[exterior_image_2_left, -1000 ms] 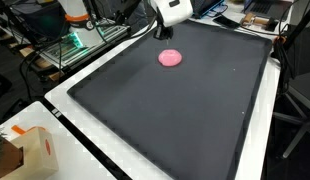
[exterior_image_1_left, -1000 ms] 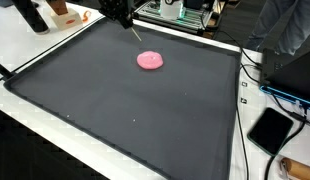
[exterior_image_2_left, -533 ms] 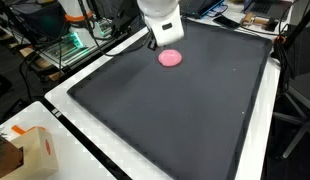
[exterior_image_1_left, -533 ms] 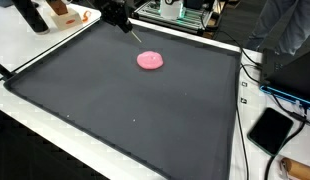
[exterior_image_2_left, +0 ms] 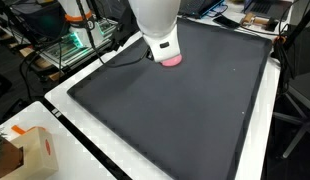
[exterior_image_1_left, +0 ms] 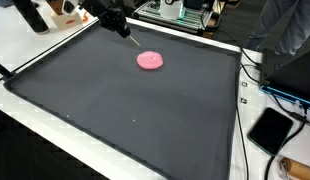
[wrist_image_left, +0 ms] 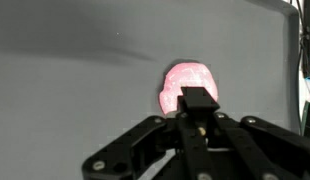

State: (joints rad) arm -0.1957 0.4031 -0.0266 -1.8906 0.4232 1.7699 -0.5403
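Pink disc (exterior_image_1_left: 150,60) flat on the black mat (exterior_image_1_left: 115,110), toward its far edge (partly hidden behind the arm in an exterior view (exterior_image_2_left: 174,61)). Overlapping it in the wrist view (wrist_image_left: 188,82), end effector (wrist_image_left: 198,97) hanging above the mat, fingers closed on a thin stick. White worktop (exterior_image_1_left: 55,40) all round, phone (exterior_image_1_left: 270,130) off to one side.

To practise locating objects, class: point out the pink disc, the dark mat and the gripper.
pink disc (exterior_image_1_left: 150,60), exterior view, its centre.
dark mat (exterior_image_1_left: 145,120), exterior view, bare middle.
gripper (wrist_image_left: 198,98), wrist view, at its fingertips.
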